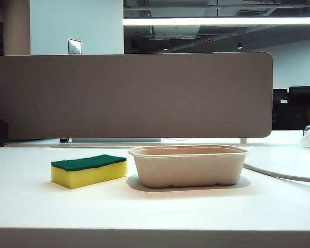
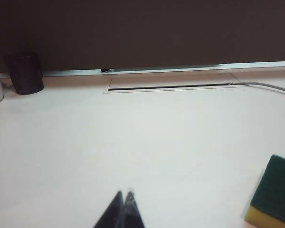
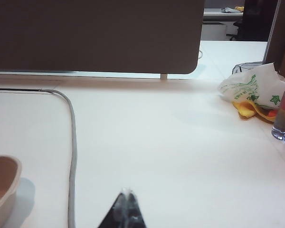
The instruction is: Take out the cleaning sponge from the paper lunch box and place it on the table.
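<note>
Left gripper (image 2: 125, 202): seen only in its own wrist view, held over bare table on the left side; its fingertips are pressed together with nothing between them.
Cleaning sponge (image 1: 89, 171): found lying flat on the table (image 1: 160, 217), green scouring face up, just left of the paper lunch box and apart from it by a narrow gap; it is not in the box.
Sponge long axis: laid roughly left to right, slightly skewed, with one end angled toward the near edge.
Sponge relative to left gripper: in the left wrist view the sponge (image 2: 271, 197) is placed off to the gripper's right and a little ahead of it, near but not touching.
Paper lunch box (image 1: 189, 165): set upright at the middle of the table; from this low angle its floor cannot be seen.
Task status: judged complete as things lie, since the sponge rests on the table outside the box.
Grey cable (image 3: 73, 156): run along the table to the right of the box.
Right gripper (image 3: 127, 204): held over bare table right of the box, whose rim (image 3: 7, 178) is seen to its left; tips are together, empty.
Nearer arm: the left is judged nearer the sponge, the box standing between it and the right.
</note>
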